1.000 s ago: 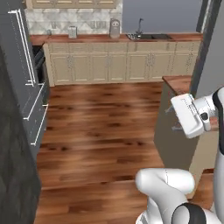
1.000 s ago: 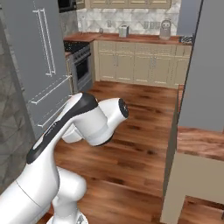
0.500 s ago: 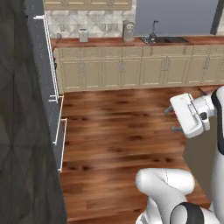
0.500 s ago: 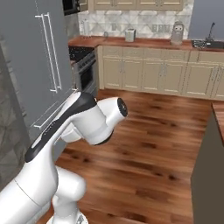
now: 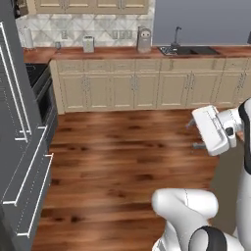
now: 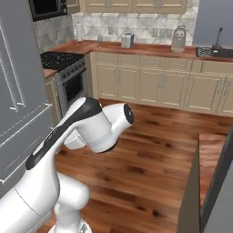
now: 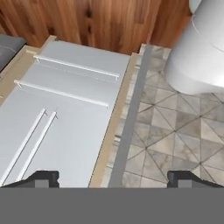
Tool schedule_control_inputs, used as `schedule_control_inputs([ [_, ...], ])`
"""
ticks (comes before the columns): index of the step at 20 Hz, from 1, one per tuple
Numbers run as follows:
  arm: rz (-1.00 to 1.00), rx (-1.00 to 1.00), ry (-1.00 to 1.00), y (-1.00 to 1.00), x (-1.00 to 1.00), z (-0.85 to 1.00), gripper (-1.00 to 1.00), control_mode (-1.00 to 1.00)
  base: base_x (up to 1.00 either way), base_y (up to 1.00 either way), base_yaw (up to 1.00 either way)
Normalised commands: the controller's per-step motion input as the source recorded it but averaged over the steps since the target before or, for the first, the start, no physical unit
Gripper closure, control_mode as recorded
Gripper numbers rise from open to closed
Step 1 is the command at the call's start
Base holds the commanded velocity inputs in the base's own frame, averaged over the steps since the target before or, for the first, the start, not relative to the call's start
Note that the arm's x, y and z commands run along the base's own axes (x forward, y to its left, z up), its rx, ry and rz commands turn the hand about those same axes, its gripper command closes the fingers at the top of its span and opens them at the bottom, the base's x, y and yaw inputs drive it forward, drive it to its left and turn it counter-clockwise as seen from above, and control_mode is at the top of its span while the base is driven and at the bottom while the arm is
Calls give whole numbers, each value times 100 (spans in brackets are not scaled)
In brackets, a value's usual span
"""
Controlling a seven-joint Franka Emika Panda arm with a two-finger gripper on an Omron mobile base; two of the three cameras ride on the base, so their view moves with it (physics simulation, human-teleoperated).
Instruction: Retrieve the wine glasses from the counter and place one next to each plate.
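Kitchen seen from the mobile base, left to right. At the near left stood the grey refrigerator (image 5: pixel 19 147), and beyond it the stove (image 6: pixel 61 59) under the microwave (image 6: pixel 45 7). The counter (image 5: pixel 122 53) ran with its long axis left to right along the far wall, under the tiled backsplash (image 6: pixel 145 25). At its left end, beside a paper-towel roll (image 5: pixel 28 37), one wine glass (image 6: pixel 99 41) stood upright, stem vertical and bowl uppermost; it was too small to show more. Further right on the counter came a toaster (image 5: pixel 88 44), a pale canister (image 5: pixel 143 39) and the sink (image 5: pixel 188 50). At the near right, over the wooden floor (image 5: pixel 122 147), the gripper (image 5: pixel 192 135) was held well apart from the counter, its fingers pointing left; in the hand view its jaws (image 7: pixel 113 179) stood wide apart with nothing between them. A corner of the bar top (image 6: pixel 211 150) lay at the near right. Compared with half a second earlier, both base views had shifted as a whole: the camera had moved with the base, not the objects, and the refrigerator reached less far in from the left side. The arm's pose and the spread of the jaws were unchanged.
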Motion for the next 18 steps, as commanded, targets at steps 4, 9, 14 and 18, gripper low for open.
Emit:
schedule_control_inputs([
  [4,0,0,0,0,0,0,-100,100,100,2,9],
  [9,0,0,0,0,0,0,-100,100,100,26,7],
  [14,0,0,0,0,0,0,-100,100,100,1,14],
  [18,0,0,0,0,0,0,-100,100,100,0,13],
])
